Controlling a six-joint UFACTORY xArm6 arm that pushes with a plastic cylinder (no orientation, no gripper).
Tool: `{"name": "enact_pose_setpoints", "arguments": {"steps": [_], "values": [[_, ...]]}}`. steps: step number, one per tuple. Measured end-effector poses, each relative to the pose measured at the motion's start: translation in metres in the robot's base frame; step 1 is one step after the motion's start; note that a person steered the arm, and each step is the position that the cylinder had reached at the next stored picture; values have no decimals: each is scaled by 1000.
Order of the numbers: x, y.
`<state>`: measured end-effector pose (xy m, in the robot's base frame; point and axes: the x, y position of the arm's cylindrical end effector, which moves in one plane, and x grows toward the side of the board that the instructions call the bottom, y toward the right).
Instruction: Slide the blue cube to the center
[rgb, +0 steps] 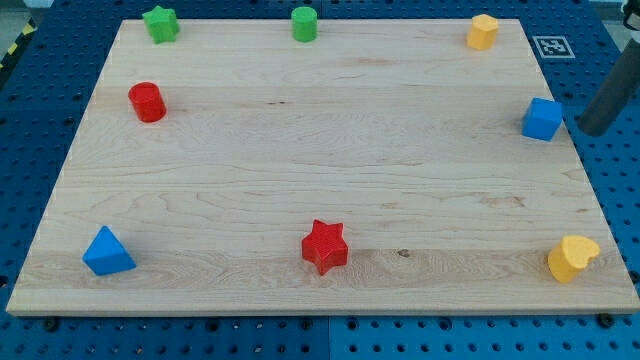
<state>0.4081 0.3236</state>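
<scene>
My tip sits just right of the blue cube, at the board edge. I've no jaws, only a rod. Approach step; next, 1 leftward push toward center.

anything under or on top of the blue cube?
Nothing on top of the blue cube. It sits on the wooden board; its underside is hidden. My tip is just right of it.

Red star, blue triangle, yellow heart along the board's bottom.
</scene>
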Motion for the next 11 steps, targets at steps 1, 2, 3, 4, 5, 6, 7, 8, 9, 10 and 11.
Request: {"name": "enact_pose_setpoints", "arguments": {"steps": [1, 2, 3, 4, 5, 6, 7, 8, 9, 10, 11], "values": [[-6, -18], [-9, -47], [-12, -68], [-13, -76], [-13, -76], [-13, -85], [-13, -107], [-12, -134], [-4, -171], [3, -210], [5, -236]]}}
